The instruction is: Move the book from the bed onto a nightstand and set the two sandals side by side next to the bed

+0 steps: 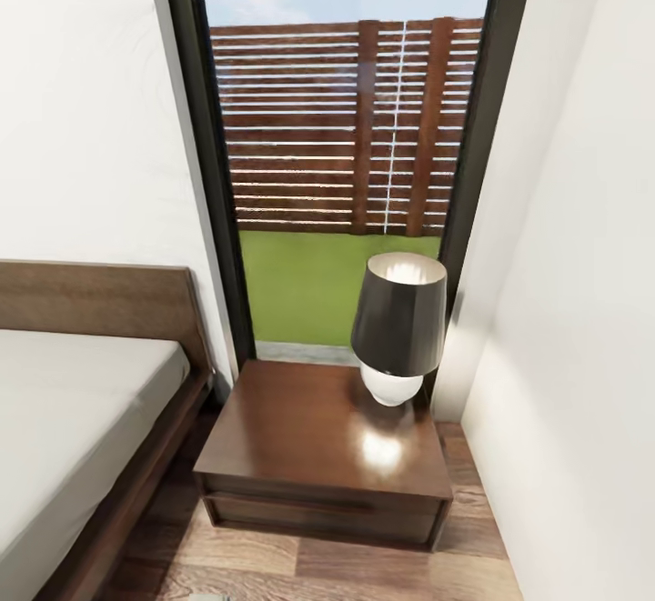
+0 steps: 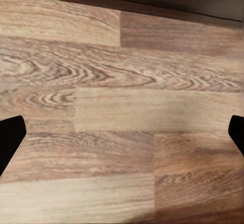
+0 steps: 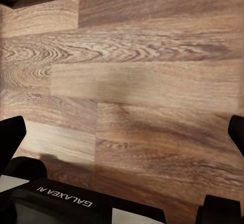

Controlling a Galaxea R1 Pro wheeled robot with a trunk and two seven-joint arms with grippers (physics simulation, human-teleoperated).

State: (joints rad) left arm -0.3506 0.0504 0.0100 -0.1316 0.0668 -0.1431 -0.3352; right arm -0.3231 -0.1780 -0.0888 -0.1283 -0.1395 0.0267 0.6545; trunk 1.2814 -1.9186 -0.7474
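Here, lamp on nightstand, beside bed.

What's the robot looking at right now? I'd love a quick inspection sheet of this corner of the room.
Surface: nightstand top, glossy dark wood, bare apart from a lamp; wood-plank floor below.
Job's things: bed with bare pale mattress at the left, beside the nightstand; book and sandals nothing seen.
Clutter: table lamp, dark shade on a white base, at the nightstand's back right corner.
Grippers: left gripper and right gripper both open, empty, facing the floor.
Cables: nothing seen.
Surroundings: white walls, tall black-framed window showing a slatted wooden fence and grass.
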